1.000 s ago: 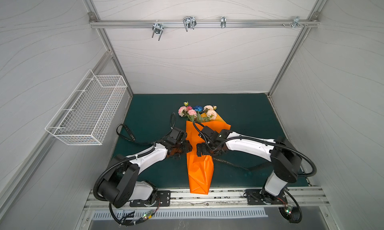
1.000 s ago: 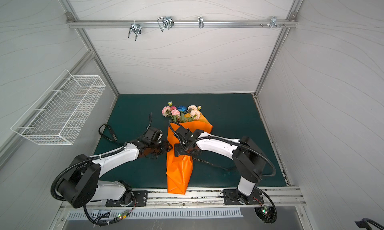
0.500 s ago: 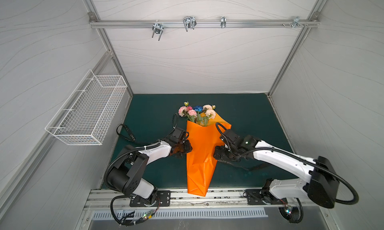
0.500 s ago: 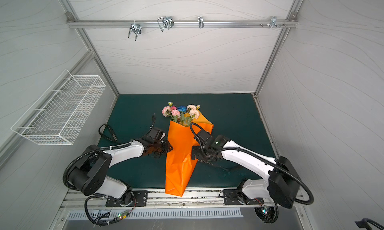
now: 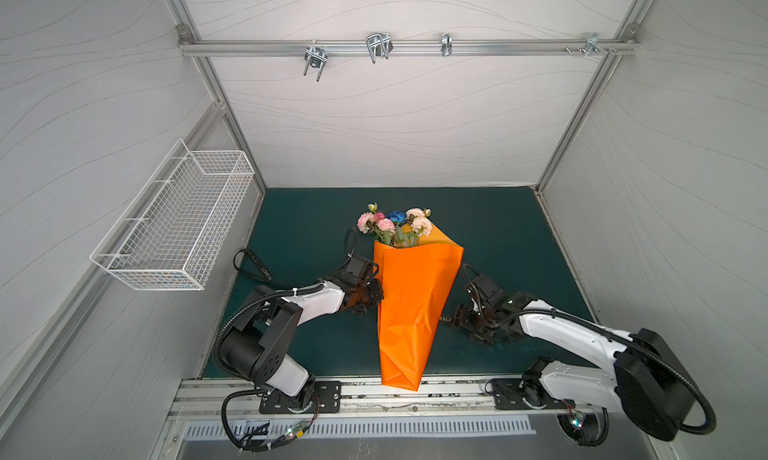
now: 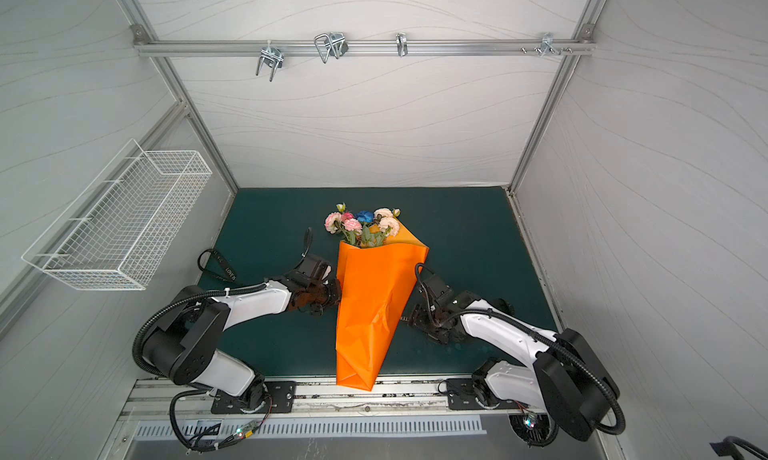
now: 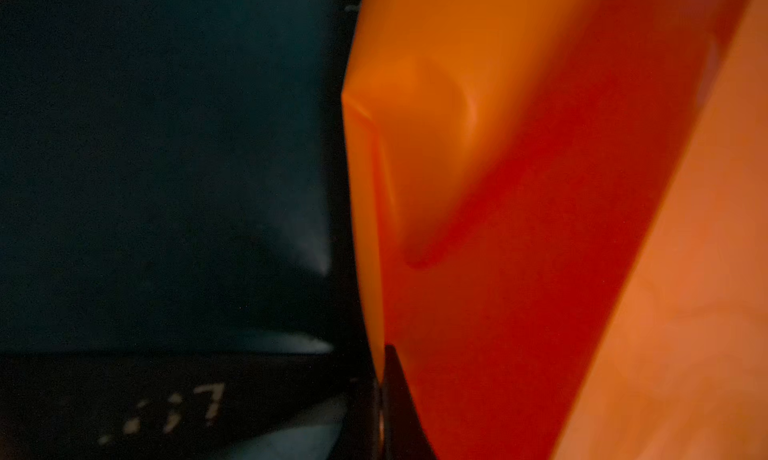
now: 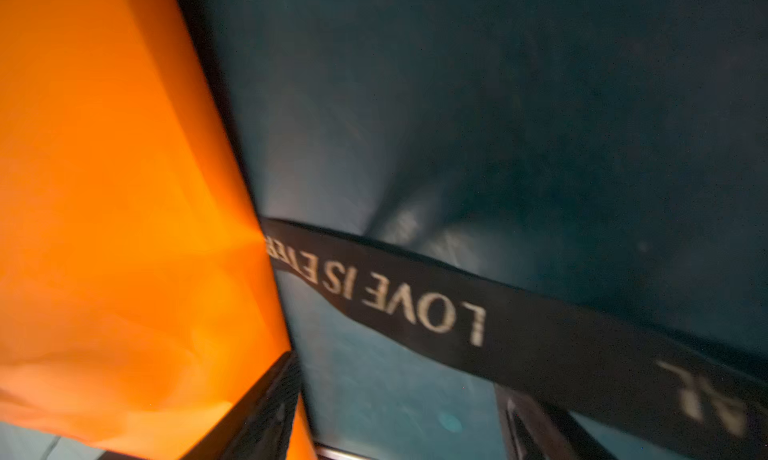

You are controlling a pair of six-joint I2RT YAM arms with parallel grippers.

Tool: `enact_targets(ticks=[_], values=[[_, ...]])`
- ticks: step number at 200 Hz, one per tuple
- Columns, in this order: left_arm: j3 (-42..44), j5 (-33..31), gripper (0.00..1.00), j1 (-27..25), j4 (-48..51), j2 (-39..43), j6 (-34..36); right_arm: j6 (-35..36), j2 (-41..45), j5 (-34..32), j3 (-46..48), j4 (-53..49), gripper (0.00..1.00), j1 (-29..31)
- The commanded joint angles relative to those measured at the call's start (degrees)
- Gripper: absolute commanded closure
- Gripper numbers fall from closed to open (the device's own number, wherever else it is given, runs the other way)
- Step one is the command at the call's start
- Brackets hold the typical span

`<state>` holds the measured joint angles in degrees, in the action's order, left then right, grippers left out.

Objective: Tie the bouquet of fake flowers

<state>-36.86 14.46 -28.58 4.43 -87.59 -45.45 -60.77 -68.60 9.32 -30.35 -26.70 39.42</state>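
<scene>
Bouquet of pink, peach and blue fake flowers [image 5: 392, 225] lies mid-frame in an orange paper cone [image 5: 411, 304]; left claw [image 5: 371, 296] is pinched shut at the cone's left edge, right claw [image 5: 459, 318] gapes beside the black printed ribbon [image 8: 415, 304], where closing may snag paper and skew the wrap.

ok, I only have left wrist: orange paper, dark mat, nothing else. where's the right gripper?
Observer: the right gripper is low over the mat, to the right of the orange paper cone in both top views, jaws apart.
Operator: ribbon?
Observer: the black ribbon emerges from the cone's edge and crosses between the right fingers, not pinched.
Operator: flowers?
Observer: the bouquet of fake flowers pokes out of the cone's wide far end.
</scene>
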Motion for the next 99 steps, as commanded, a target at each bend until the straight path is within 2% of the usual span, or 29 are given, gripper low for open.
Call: enact_targets(ticks=[1,30,60,79,99], values=[[-0.40,-1.01,0.97,-0.07,-1.99,-1.40,-0.95,-0.25,-2.97,0.44,0.78,8.34,0.33,-2.48],[-1.82,-1.44,1.00,-0.07,-3.91,-4.71,-1.57,6.69,-8.66,1.33,-2.77,9.39,0.53,-9.07],[-3.92,-1.37,1.00,-0.07,-7.77,-9.56,-4.32,13.73,-14.13,1.54,-8.61,9.03,0.70,-14.65],[-6.00,-2.30,1.00,-0.05,-9.81,-12.87,-6.10,17.05,-18.60,2.31,-13.21,9.11,0.76,-17.26],[-9.04,-4.08,1.00,0.07,-10.53,-15.89,-7.43,19.45,-23.57,2.79,-17.62,9.41,0.78,-19.45]])
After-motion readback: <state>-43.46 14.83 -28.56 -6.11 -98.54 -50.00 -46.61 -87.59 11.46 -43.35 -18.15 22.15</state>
